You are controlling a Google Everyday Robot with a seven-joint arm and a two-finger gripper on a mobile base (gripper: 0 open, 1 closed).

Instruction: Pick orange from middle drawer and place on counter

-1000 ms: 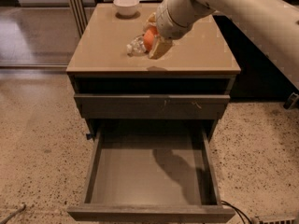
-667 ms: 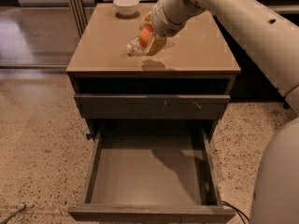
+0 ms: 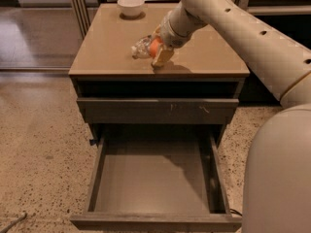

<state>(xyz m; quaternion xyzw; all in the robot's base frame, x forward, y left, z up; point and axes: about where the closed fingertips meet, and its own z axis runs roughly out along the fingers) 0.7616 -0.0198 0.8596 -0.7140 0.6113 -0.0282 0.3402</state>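
Note:
The orange (image 3: 155,46) is held between the fingers of my gripper (image 3: 150,54), which is shut on it. The gripper is low over the front middle of the tan counter (image 3: 107,47), at or just above its surface. The thing lying beside the orange looks pale and translucent, the finger in view tan. The middle drawer (image 3: 155,183) is pulled wide open below, and its grey floor is bare. My white arm reaches in from the upper right.
A white bowl (image 3: 131,5) stands at the back left of the counter. A closed drawer front with pale scratches (image 3: 155,110) sits above the open drawer. Speckled stone floor (image 3: 39,144) lies to the left. My white body (image 3: 277,174) fills the lower right.
The gripper with the orange has come down a little toward the front of the counter. The drawer and the bowl have not moved.

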